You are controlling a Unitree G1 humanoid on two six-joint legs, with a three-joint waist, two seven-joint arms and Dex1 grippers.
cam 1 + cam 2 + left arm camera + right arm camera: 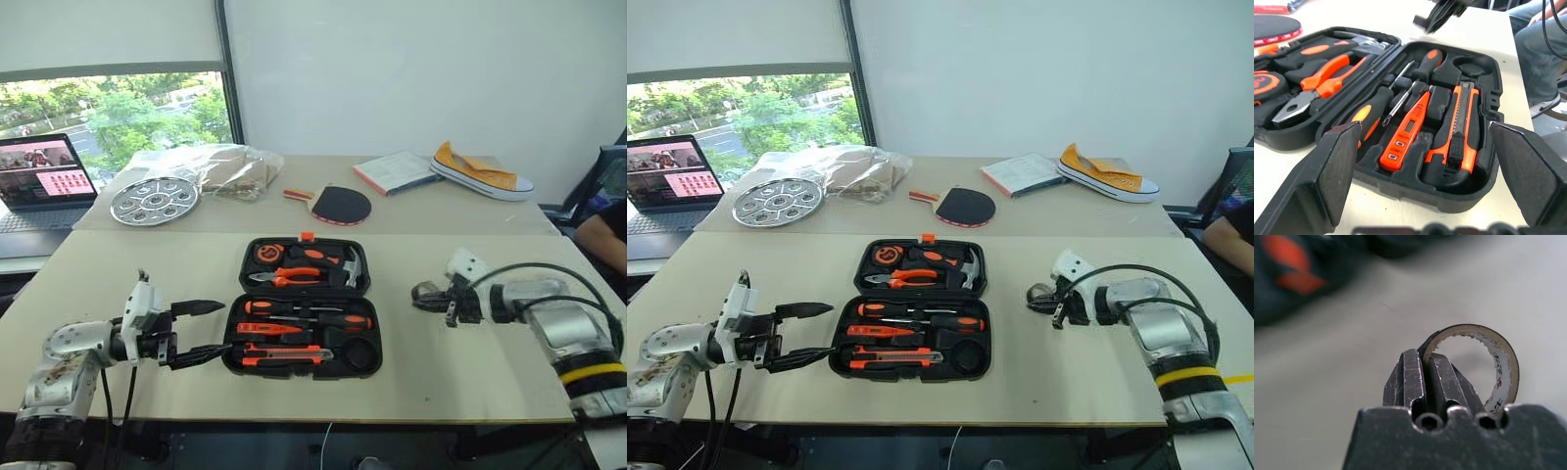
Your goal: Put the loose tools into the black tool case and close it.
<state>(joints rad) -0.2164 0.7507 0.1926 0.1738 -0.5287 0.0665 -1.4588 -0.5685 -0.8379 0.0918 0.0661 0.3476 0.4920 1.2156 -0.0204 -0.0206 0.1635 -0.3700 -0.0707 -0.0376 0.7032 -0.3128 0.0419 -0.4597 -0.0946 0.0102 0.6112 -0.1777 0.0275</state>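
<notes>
The black tool case [376,333] lies open in the middle of the near table. Its front half holds two black-and-orange screwdrivers [313,320], a short orange screwdriver [1403,137] and the utility knife [1459,132], next to an empty round recess [358,352]. To the right of the case my right gripper [431,296] is shut on the wall of the small dark tape roll [1508,367], just above the tabletop. By the case's left front corner my left gripper [220,329] stands open, its fingers [1337,166] pointing at the case with nothing between them.
Pliers [289,278], a hammer [348,264] and a tape measure [267,254] fill the case's rear half. On the far table lie a paddle [338,204], a metal tray [154,200], a plastic bag [220,166], a laptop [44,176], a book [397,171] and a shoe [482,171]. A person [602,230] sits at the right.
</notes>
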